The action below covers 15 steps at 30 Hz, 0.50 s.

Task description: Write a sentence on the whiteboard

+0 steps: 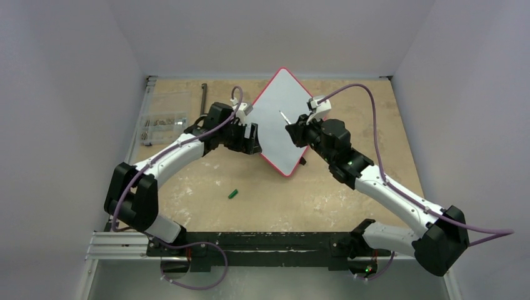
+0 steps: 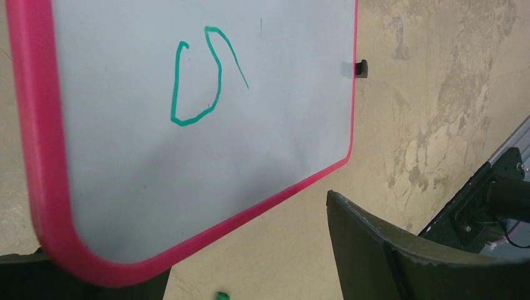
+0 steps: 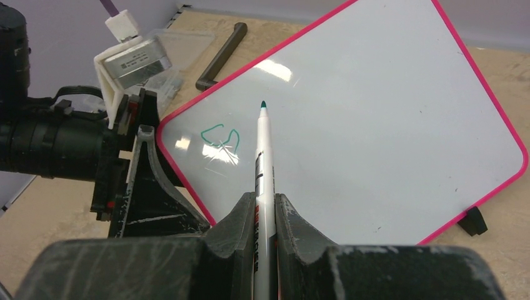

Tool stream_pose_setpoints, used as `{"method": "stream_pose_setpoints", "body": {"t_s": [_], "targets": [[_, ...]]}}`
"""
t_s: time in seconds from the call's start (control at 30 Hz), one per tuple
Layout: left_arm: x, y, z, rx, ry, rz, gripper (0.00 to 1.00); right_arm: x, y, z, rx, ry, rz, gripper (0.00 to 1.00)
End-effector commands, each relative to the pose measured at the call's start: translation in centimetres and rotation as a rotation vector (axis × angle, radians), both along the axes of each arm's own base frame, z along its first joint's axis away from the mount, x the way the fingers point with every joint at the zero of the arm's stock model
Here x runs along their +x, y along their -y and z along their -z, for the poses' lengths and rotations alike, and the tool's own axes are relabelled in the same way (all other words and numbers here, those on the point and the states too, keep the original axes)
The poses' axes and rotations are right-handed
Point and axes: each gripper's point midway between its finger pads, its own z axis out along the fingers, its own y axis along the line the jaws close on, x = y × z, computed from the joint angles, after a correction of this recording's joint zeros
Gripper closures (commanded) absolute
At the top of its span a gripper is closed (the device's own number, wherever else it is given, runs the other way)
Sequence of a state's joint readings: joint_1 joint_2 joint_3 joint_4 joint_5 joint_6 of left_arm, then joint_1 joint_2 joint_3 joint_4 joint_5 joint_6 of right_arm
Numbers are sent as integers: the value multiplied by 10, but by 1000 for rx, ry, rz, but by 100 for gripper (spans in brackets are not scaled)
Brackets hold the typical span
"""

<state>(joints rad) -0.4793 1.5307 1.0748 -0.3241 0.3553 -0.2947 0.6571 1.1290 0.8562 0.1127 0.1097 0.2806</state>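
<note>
Checking the wrist views, I see a green letter [image 2: 197, 78] on the whiteboard [image 1: 281, 106] between both arms that overhead misses, my right gripper [image 3: 262, 206] clenched on the marker [image 3: 261, 150], while the left gripper [image 1: 251, 136] straddles the board's corner, open and not clamping it.

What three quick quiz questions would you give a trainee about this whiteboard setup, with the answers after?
1. True or false: the marker is capped.
2. Which arm's fingers hold the marker? A) left B) right
3. Fill in: the mark on the whiteboard is ___ in colour.
Key: 1 false, its tip is bare. 2 B, the right fingers clamp it. 3 green.
</note>
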Motion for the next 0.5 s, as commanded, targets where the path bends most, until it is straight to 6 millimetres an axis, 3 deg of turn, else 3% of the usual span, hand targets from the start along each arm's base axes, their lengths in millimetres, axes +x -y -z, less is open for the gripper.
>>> {"method": "stream_pose_setpoints", "body": {"t_s": [0.0,0.27,0.47], "targets": [[-6,3,-37,-50,73,20,16,-2,-1,-37,53,60,-4,100],[-28,-11,-84,-78,138,7,16,-7,-5,-47,52,75,-46,100],[-48,-22,-154,-158,251,-13,18,-27,-21,-61,62,124,-199,100]]}}
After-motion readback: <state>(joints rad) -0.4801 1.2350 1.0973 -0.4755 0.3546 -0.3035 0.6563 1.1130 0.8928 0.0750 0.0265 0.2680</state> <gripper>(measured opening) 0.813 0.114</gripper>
